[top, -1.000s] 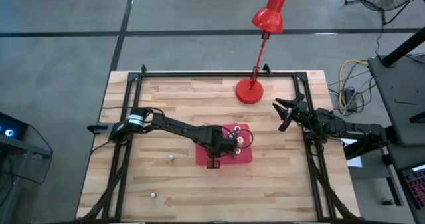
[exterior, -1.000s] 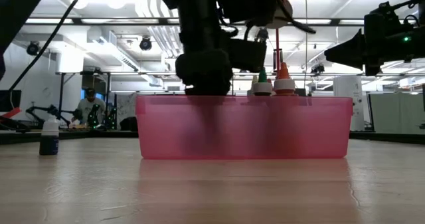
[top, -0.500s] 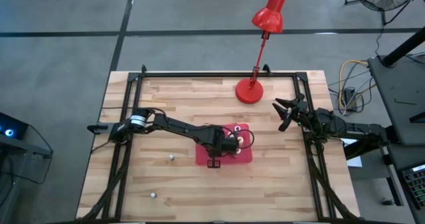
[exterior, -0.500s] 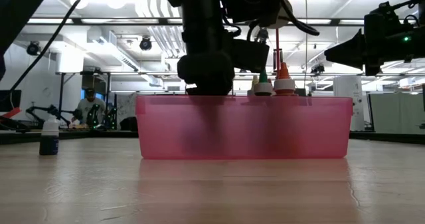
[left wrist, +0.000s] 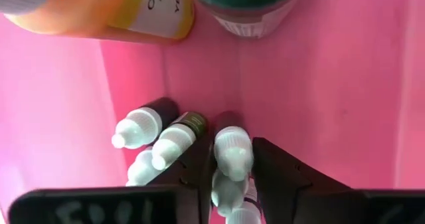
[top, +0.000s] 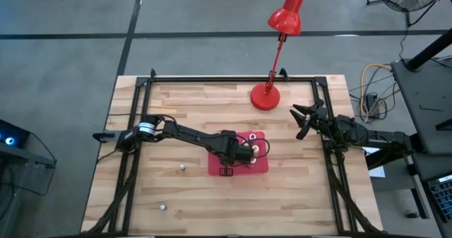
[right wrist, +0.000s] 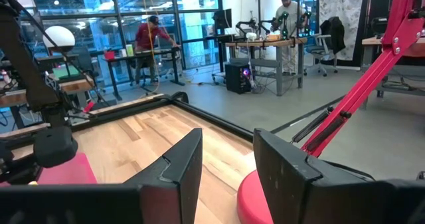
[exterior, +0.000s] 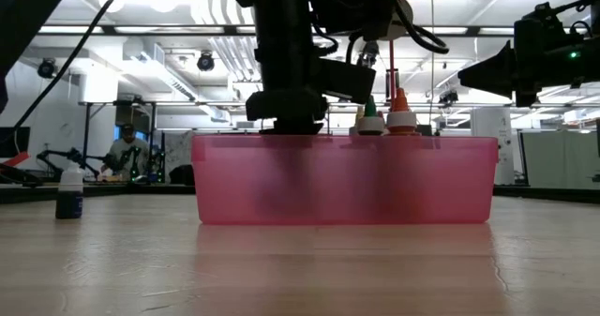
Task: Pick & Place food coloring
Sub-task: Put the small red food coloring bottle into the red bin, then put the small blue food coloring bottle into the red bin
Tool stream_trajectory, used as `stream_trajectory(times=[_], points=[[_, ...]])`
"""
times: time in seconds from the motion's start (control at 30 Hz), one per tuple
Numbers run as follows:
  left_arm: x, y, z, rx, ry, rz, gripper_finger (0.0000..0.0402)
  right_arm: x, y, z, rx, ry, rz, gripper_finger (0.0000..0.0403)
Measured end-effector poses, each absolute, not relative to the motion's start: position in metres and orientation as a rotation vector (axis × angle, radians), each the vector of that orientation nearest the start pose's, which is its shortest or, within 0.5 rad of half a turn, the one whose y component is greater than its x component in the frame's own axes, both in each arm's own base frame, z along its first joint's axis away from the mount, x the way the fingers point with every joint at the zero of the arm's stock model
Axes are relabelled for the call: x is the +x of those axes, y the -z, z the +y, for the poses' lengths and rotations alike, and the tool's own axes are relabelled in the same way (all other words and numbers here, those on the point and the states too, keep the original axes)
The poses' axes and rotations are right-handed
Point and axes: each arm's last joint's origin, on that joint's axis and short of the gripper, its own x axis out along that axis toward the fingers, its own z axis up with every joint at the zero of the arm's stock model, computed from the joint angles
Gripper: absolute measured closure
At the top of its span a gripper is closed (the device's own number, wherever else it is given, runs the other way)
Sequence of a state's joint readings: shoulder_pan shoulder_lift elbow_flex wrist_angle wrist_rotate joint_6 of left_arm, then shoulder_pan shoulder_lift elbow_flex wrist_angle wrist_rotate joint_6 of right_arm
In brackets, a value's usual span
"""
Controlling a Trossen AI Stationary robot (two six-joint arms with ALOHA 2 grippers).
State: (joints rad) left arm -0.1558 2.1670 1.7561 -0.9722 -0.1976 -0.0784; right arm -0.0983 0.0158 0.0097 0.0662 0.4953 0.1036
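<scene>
My left gripper (top: 239,153) reaches down into the red tray (top: 260,167) and is opening around a tiny food coloring bottle (left wrist: 231,144) with a whitish cap. Five more small white-capped bottles (left wrist: 154,136) lie beside it on the tray floor. A larger orange-yellow bottle (left wrist: 99,11) and a teal one (left wrist: 252,1) stand past them. Their tips (exterior: 386,117) show above the tray wall in the low view. Two small bottles (top: 182,167) (top: 162,207) stand on the table. My right gripper (top: 302,119) hangs open at the table's right edge. My left gripper is letting go of the small bottle between its two fingers at the whitish cap (left wrist: 232,159). One finger (left wrist: 199,167) lies on each side of the cap. The fingers come from above, pointing down into the tray. Whether the bottle rests on the tray floor cannot be seen.
The red desk lamp stands on its round base (top: 265,97) near the table's far edge, and its stem shows close to my right gripper (right wrist: 228,144). A black frame runs around the table (top: 212,78). One small dark bottle (exterior: 69,192) stands to the tray's left.
My left gripper has stayed over the tray's left part. In the low view its wrist housing has turned a little. The right arm and the bottles on the table have kept still.
</scene>
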Motion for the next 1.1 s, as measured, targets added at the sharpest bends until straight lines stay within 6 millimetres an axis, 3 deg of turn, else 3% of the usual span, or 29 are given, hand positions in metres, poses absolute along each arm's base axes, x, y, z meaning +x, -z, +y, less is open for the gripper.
stream_trajectory(times=[0.33, 0.7, 0.93, 1.1], points=[[0.429, -0.185, -0.063, 0.142, -0.081, 1.374, 0.0315, 0.093, -0.172, -0.023, 0.113, 0.590, -0.091, 0.0275], [0.434, -0.199, -0.064, 0.134, -0.093, 1.335, 0.0305, 0.093, -0.172, -0.023, 0.113, 0.590, -0.091, 0.0275], [0.432, -0.204, -0.064, 0.142, -0.136, 1.354, 0.0235, 0.093, -0.172, -0.023, 0.113, 0.590, -0.091, 0.0275], [0.433, -0.223, -0.066, 0.133, -0.163, 1.314, 0.0173, 0.093, -0.172, -0.023, 0.112, 0.590, -0.090, 0.0275]])
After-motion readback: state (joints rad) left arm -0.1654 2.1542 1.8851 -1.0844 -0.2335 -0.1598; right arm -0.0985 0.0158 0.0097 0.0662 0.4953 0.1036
